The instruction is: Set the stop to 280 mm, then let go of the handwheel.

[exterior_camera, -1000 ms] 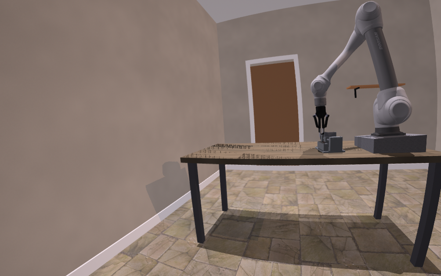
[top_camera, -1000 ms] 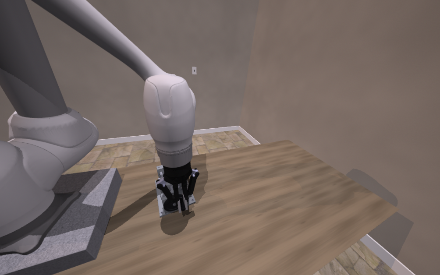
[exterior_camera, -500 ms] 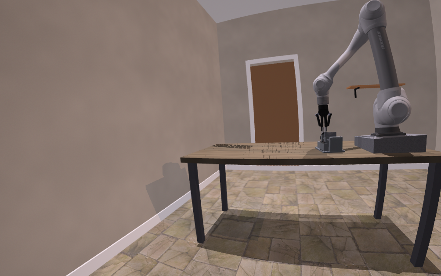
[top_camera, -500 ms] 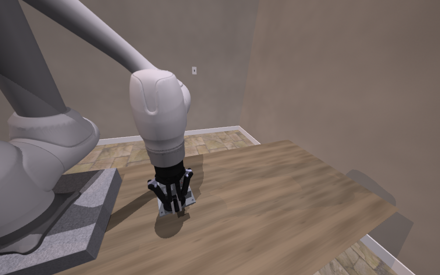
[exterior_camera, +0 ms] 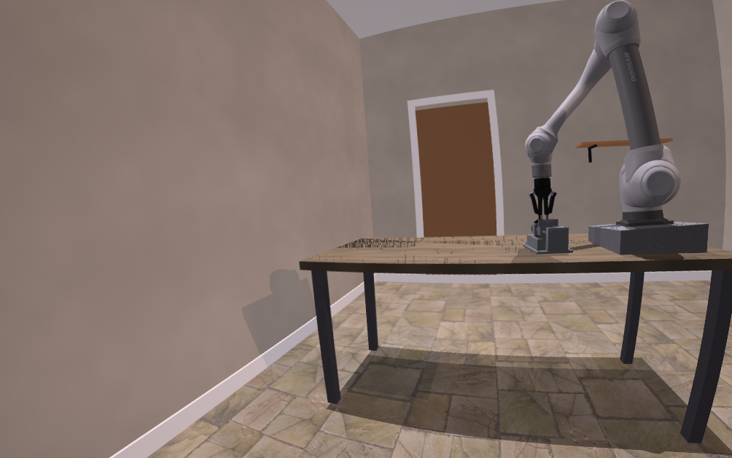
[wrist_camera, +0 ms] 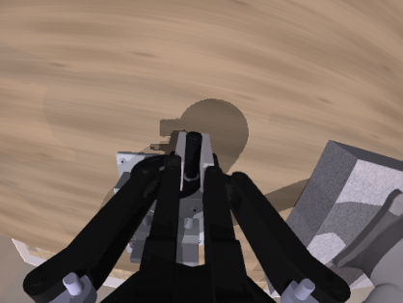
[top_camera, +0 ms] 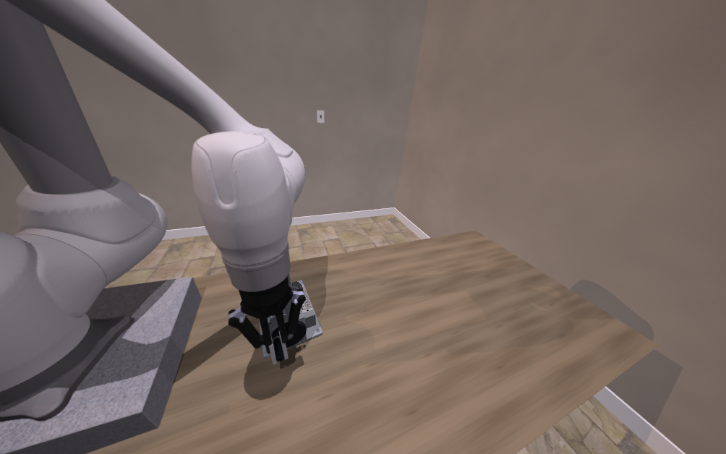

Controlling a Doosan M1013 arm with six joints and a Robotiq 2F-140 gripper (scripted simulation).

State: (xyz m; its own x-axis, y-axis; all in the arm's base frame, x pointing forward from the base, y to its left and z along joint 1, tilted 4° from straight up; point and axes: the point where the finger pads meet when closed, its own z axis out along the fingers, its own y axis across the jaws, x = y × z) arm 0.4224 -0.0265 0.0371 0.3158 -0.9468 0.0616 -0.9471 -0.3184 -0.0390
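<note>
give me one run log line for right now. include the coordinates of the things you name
claw (top_camera: 276,350) (exterior_camera: 543,216) (wrist_camera: 193,144): shut on black crank handle (top_camera: 278,348) (wrist_camera: 193,149) | handwheel (top_camera: 296,334) (exterior_camera: 534,228) (wrist_camera: 191,187): not released | stop setting: unreadable
</note>
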